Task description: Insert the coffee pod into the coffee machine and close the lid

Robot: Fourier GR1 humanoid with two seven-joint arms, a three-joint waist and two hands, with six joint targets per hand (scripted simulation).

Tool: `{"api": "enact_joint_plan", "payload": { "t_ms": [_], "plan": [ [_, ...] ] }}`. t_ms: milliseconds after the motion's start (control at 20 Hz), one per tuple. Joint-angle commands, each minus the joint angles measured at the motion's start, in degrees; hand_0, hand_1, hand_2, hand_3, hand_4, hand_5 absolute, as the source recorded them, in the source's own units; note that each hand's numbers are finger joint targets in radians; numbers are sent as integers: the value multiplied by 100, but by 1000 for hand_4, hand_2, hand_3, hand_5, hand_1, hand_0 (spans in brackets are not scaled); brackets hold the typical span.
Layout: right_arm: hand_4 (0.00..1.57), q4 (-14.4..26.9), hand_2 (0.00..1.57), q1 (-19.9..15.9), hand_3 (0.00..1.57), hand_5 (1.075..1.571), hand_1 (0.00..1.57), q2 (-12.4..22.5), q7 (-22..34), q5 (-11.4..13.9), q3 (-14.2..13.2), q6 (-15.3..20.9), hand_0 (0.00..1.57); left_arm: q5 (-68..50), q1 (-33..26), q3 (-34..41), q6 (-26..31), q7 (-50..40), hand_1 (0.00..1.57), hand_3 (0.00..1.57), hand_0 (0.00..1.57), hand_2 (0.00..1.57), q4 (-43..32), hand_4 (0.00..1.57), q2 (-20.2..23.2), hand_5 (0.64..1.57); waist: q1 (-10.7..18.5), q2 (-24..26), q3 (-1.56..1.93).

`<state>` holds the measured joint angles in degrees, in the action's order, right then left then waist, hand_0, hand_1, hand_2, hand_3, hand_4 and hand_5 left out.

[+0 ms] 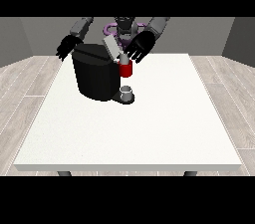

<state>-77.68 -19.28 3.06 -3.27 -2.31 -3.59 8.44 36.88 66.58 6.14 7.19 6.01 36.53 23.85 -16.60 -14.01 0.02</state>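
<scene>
Front view: coffee machine (pixel 97 76) on white surface (pixel 149 128), grey lid (pixel 112 46) raised. Hand at view's right (pixel 140 48), fingers spread, above red holder (pixel 126 69). Coffee pod unseen, probably light, stiff, best pinched by sides. Hand at view's left (pixel 66 47), fingers relaxed, holding nothing.

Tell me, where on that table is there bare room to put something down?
The white table is bare across its near half and right side. It is crowded at the far left, around the black coffee machine, its red pod holder and grey cup.

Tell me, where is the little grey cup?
The grey cup sits at the coffee machine's foot, under its red part, near the table's far middle.
</scene>
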Motion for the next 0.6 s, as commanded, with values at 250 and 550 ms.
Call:
{"api": "enact_joint_plan", "payload": {
  "t_ms": [250,550],
  "plan": [
    [448,-58,0,134,0,1571,0,-105,-168,47,94,37,0,-26,139,134,142,42,1190,1201,1190,1269,-142,515,132,1571,-53,-59,-1],
    [415,-51,0,155,0,1571,0,15,-74,-40,-42,2,0,112,-116,47,-63,114,1185,1184,1185,1250,-147,491,7,1571,18,-24,-2]
  ]
}}
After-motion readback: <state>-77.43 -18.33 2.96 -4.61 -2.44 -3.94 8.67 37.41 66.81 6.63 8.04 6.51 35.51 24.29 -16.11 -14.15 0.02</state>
